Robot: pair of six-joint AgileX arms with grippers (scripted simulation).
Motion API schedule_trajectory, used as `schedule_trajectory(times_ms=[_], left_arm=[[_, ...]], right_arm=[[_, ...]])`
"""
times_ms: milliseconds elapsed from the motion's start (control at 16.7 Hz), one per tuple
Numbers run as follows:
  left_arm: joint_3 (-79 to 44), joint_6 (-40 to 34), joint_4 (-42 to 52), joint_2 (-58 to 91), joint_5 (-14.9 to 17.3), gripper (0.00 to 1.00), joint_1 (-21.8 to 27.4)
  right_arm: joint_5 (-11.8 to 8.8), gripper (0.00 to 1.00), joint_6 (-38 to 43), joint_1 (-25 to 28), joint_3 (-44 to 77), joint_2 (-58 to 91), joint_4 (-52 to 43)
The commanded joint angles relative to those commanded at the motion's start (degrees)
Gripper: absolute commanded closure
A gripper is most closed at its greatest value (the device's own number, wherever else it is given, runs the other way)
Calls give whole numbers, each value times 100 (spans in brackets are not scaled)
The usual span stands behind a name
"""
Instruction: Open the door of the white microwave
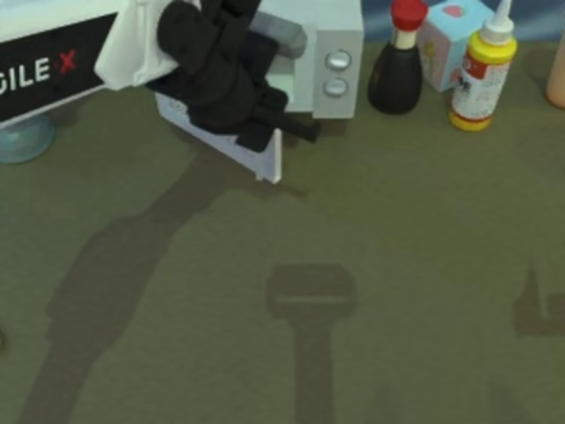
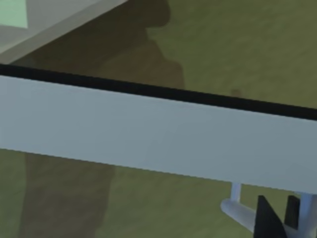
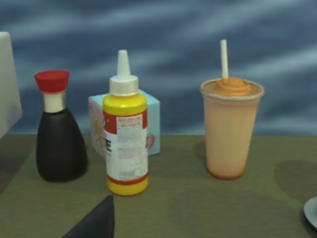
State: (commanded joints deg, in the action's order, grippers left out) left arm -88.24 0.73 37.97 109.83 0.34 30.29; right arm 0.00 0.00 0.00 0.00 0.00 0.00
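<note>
Left gripper (image 1: 296,131) at twelve o'clock, fingers clenched on the handle (image 2: 242,214) of the door (image 1: 231,143), half open. Could slip off through the swing, stalling the white microwave (image 1: 328,55) short of open.

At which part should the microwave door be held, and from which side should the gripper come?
Probably by the slim handle along the door's free edge, coming from the table side in front of the microwave. The handle stands off the panel on short posts, leaving a gap for fingers. The left gripper is already there.

top: overhead | left wrist: close on door (image 2: 148,134) (edge-on) | right wrist: level, bottles
</note>
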Motion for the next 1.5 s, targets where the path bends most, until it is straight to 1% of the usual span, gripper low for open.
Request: schedule_trajectory(times_ms=[1080, 1260, 1500], left_arm=[[0, 0, 0, 0, 0, 100, 0], [71, 60, -8, -28, 80, 100, 3], [354, 568, -65, -274, 339, 100, -178]], right_arm=[[0, 0, 0, 0, 0, 0, 0], [0, 0, 0, 0, 0, 0, 0], [0, 0, 0, 0, 0, 0, 0]])
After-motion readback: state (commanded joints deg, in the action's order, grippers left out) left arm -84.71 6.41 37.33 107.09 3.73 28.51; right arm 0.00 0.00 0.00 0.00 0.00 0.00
